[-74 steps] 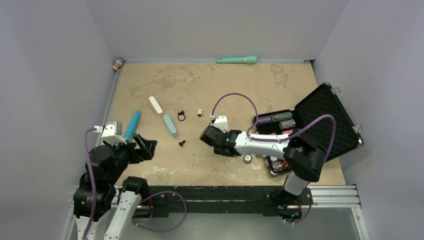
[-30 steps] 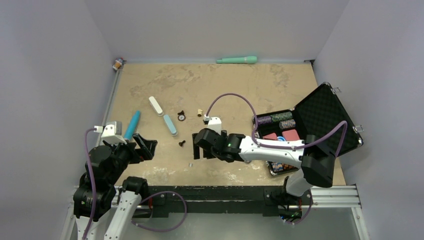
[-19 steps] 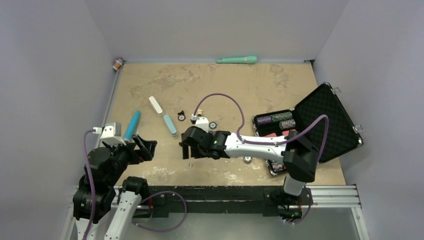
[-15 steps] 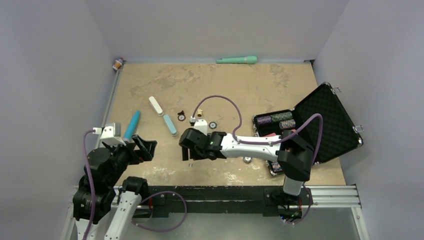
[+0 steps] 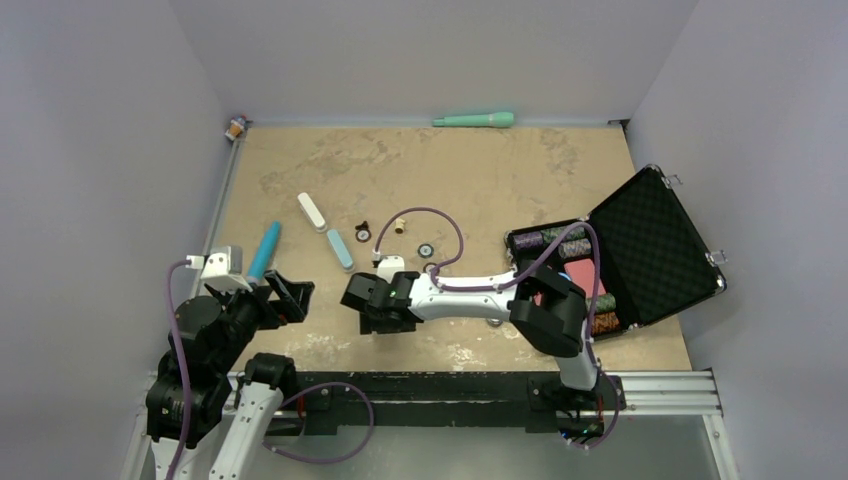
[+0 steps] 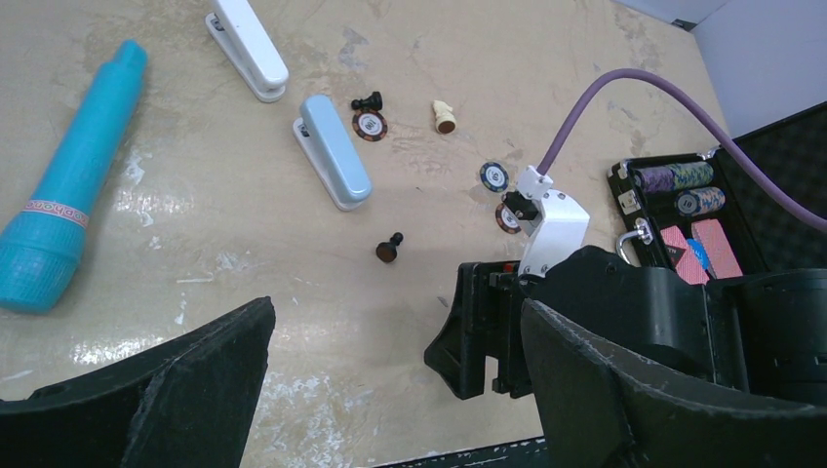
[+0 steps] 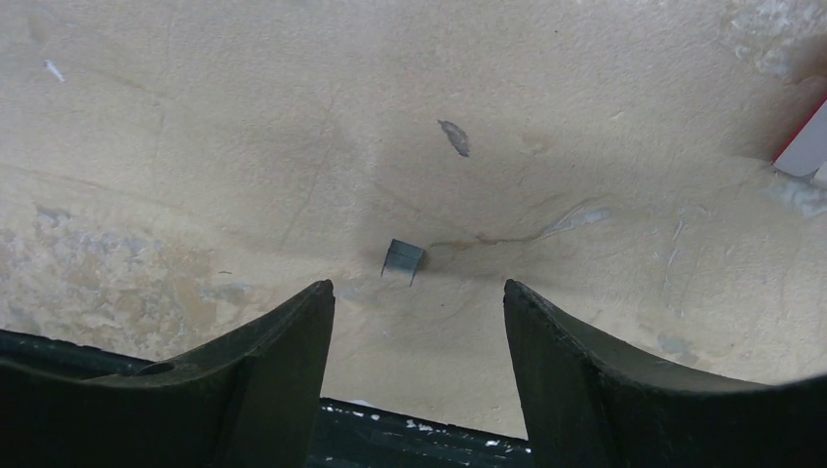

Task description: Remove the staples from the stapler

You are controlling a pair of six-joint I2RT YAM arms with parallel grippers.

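Two staplers lie on the table, left of centre: a white one (image 5: 312, 211) and a light blue one (image 5: 340, 249); both also show in the left wrist view, white (image 6: 249, 49) and blue (image 6: 334, 164). The staples (image 7: 403, 257), a tiny grey strip, lie on the table just ahead of my right gripper (image 7: 417, 288), which is open and empty and stands low over them. In the top view that gripper (image 5: 372, 318) hides the staples. My left gripper (image 5: 290, 295) is open and empty near the front left, apart from everything.
A bright blue marker (image 5: 264, 250) lies left of the staplers. A teal pen (image 5: 474, 120) lies at the back wall. An open black case (image 5: 640, 245) with poker chips stands at the right. Chess pieces (image 6: 388, 251) and loose chips (image 5: 425, 250) lie around mid-table.
My right arm has swung left and toward the near edge, bringing its open gripper down over the staples. The left arm and the staplers have not moved.
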